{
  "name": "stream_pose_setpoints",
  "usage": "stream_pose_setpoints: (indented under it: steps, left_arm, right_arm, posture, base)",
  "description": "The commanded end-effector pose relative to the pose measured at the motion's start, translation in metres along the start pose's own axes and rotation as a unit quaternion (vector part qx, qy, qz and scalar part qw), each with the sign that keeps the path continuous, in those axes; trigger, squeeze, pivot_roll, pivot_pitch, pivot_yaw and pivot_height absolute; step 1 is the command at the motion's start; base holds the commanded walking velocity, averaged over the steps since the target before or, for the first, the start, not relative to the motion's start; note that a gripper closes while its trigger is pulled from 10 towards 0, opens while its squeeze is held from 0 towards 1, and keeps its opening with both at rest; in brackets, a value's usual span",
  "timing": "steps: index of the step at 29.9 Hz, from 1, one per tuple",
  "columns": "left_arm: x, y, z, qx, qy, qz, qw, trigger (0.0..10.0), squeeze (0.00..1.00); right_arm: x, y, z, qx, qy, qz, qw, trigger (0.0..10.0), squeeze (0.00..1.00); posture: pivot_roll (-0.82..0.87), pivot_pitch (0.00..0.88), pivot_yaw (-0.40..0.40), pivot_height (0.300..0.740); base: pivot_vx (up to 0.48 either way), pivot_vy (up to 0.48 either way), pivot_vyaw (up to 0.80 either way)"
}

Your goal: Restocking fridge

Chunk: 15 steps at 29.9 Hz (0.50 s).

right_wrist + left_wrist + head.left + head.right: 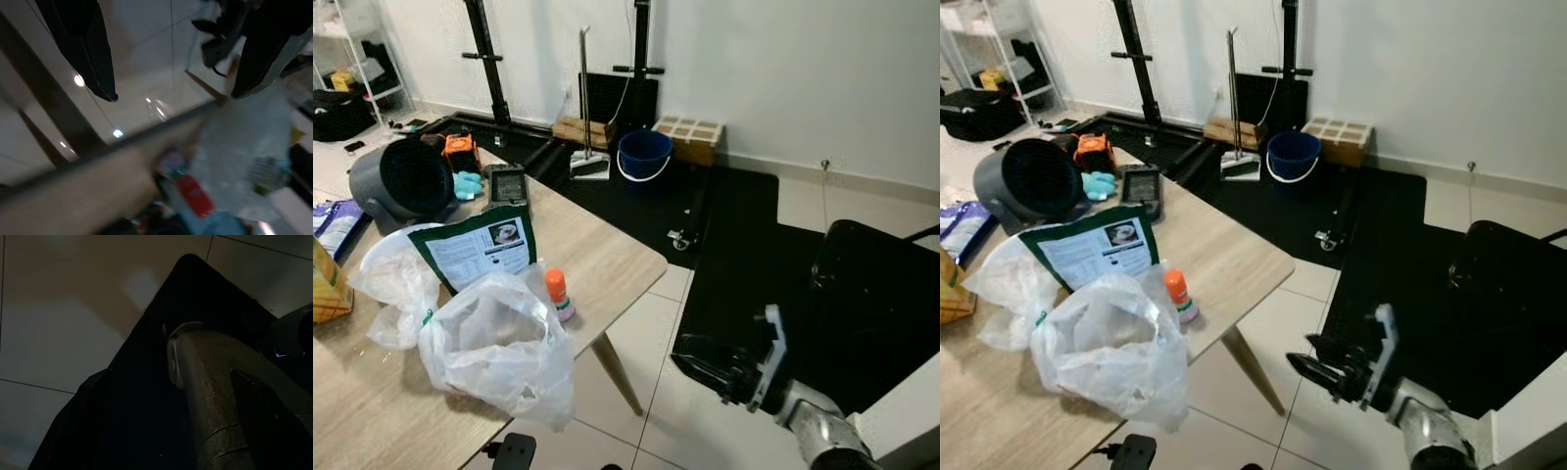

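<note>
While your right pincer (pixel 1317 370) is hovering released beside the surface (pixel 1234 259):
The orange-capped bottle (pixel 1178 294) is standing upright to its left, nearer this arm, so you're reaching leftward.

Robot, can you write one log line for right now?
right gripper: open, off the table | orange-capped bottle: upright by plastic bag | left arm: idle

Head views were evenly lit and sharp, with soft shadows under the table (pixel 607 264). Left wrist view was very dark and murky. Right wrist view was heavily motion-blurred, with small glare spots on the floor (pixel 117 133).
</note>
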State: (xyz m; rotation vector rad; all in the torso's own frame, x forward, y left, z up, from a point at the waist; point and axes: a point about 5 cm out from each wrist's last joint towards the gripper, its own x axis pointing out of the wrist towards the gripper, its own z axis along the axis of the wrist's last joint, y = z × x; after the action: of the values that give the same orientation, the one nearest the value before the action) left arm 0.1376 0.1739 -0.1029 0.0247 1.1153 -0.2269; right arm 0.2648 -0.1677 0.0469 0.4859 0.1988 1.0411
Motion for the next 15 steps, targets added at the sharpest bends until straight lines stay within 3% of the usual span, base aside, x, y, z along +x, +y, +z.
stream_pose_setpoints:
  steps: [1, 5, 15]
  left_arm:
    - [-0.003, 0.003, -0.014, -0.001, 0.025, 0.001, 1.000, 10.0, 0.00]
    - [-0.003, 0.003, -0.014, 0.000, 0.025, 0.001, 1.000, 10.0, 0.00]
    - [-0.003, 0.006, -0.013, 0.008, 0.026, 0.003, 1.000, 10.0, 0.00]
  right_arm:
    - [0.009, -0.002, 0.008, -0.016, -0.011, -0.016, 1.000, 10.0, 0.00]
    - [0.019, -0.005, 0.018, -0.024, -0.035, -0.042, 0.998, 10.0, 0.00]
    - [0.024, 0.010, 0.020, -0.039, -0.032, 0.010, 0.999, 10.0, 0.00]
  posture:
    - [0.04, 0.000, 0.011, 0.740]
    - [0.04, 0.000, 0.014, 0.740]
    - [0.04, 0.000, 0.019, 0.740]
  base:
    - [0.000, 0.000, 0.00]
    - [0.000, 0.000, 0.00]
    - [0.000, 0.000, 0.80]
